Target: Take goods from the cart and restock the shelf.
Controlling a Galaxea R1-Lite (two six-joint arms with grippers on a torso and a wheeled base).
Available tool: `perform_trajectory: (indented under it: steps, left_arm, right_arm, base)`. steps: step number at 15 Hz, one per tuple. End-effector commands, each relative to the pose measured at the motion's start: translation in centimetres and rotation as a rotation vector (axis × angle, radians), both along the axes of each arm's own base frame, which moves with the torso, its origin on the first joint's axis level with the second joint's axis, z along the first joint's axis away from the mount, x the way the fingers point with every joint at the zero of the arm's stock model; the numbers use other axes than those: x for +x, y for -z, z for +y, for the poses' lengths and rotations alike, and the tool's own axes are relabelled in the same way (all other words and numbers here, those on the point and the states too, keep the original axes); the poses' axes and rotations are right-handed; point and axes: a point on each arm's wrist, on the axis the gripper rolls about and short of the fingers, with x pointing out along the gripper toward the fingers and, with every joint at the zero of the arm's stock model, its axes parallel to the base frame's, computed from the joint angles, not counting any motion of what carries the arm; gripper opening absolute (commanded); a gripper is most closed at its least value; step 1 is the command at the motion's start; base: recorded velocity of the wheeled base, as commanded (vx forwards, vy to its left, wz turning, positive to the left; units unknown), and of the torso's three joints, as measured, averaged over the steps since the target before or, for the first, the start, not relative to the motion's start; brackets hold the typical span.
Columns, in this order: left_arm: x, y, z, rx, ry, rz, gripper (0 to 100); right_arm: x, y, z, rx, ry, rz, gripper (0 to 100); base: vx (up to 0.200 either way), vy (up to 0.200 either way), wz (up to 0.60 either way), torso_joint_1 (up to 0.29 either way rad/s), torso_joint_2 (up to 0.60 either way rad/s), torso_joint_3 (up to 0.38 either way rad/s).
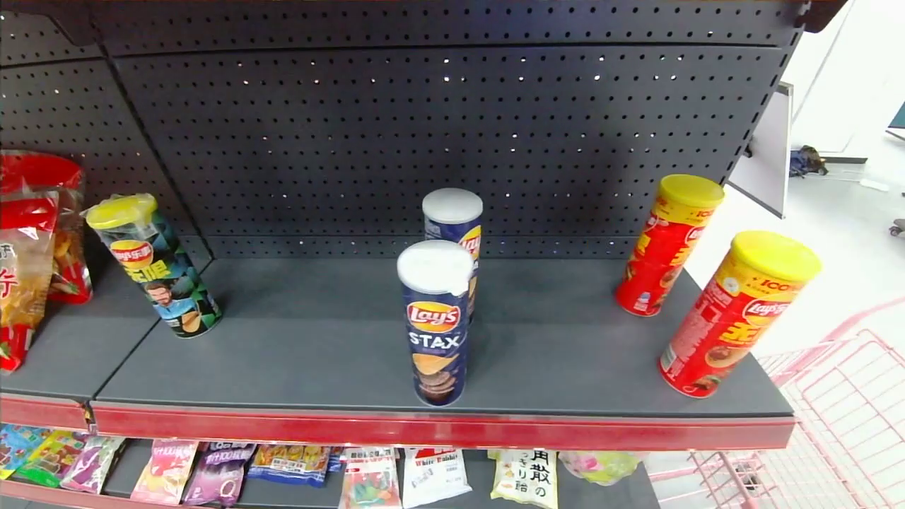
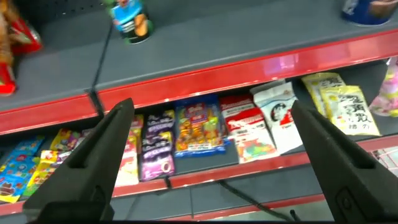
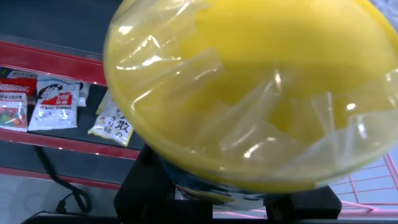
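Store shelving with a dark pegboard back. Right claw (image 3: pixel 224 202) appears closed around a yellow-lidded chip can (image 3: pixel 249 87), gripped below the lid and not yet on the shelf. Left claw (image 2: pixel 211 109) is spread wide and empty, facing snack packets (image 2: pixel 199 127) on the lower shelf. On the upper shelf (image 1: pixel 318 353) stand a green-blue can (image 1: pixel 155 268) toward the left edge, two blue cans (image 1: pixel 435 325) mid-shelf and two red cans (image 1: pixel 735 314) by the right edge. A pink cart (image 1: pixel 848 396) sits off the right end. Restocking looks partly done, with bare room left.
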Motion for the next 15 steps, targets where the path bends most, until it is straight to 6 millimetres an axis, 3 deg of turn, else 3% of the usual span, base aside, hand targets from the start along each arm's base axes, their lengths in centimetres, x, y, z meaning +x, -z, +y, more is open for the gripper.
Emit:
perform_trajectory:
  steps: [1,15]
  left_arm:
    - [0.01,0.0,0.0,0.001,-0.001,0.001,100]
    - [-0.01,0.01,0.01,0.0,-0.004,0.0,100]
  right_arm:
    - [0.0,-0.02,0.0,0.001,0.0,-0.001,0]
    - [0.01,0.01,0.01,0.0,-0.001,-0.001,0]
  base:
    - [0.0,0.2,0.0,0.002,0.0,-0.002]
    - [0.0,0.2,0.0,0.002,0.0,0.001]
